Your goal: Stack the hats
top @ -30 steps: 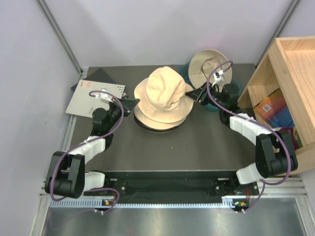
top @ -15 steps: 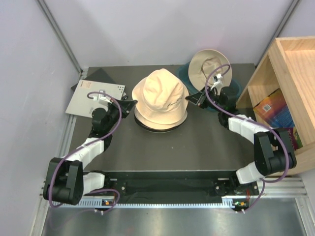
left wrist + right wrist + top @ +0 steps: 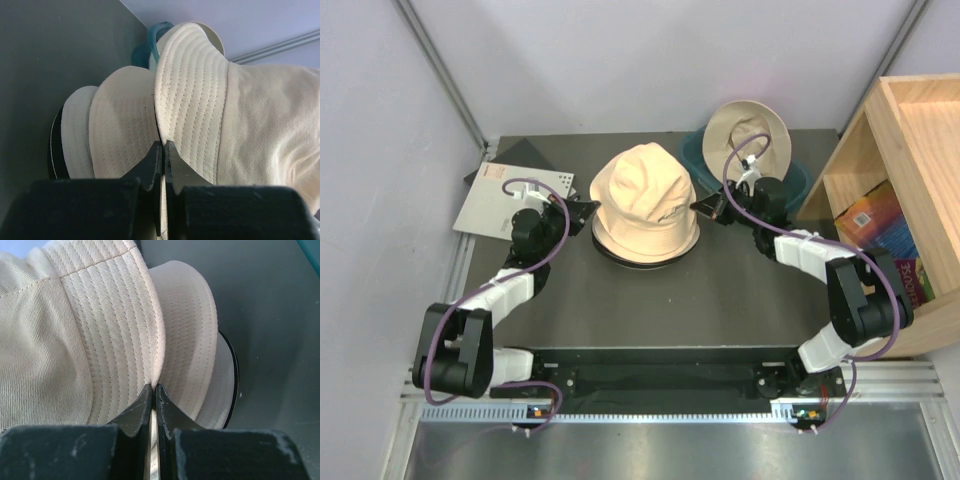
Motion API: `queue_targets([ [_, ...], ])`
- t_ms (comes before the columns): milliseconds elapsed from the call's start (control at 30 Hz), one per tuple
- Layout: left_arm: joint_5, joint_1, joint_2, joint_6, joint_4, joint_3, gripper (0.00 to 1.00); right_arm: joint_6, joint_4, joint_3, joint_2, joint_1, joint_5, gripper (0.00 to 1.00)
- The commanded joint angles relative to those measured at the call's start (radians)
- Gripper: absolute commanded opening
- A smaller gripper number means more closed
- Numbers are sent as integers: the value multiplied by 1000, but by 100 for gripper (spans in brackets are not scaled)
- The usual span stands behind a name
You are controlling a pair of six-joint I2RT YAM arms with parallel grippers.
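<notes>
Left pincer [image 3: 163, 150] clamped shut on the cream hat [image 3: 645, 195] brim. Right pincer [image 3: 153, 392] pinched tight on the opposite brim edge.

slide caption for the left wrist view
Close-up: left gripper pinching the top hat by its brim, above the stacked hats

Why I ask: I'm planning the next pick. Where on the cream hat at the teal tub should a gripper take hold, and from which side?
Probably pinch the near edge of that hat's brim, coming from the front with the nearer right gripper, now shut on the stack's top hat. The brim is a thin flap that fits between fingers; the crown is too broad.
</notes>
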Motion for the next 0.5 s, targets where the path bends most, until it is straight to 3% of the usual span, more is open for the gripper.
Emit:
queue_targets([
  [0,-18,13,63,25,15,53,0,-68,-60,45,30,21,65,0],
  [200,-17,28,97,35,-52,58,0,-101,-105,33,23,44,94,0],
  [467,-60,65,74,143,-258,79,0,-128,-167,-16,-52,144,157,0],
])
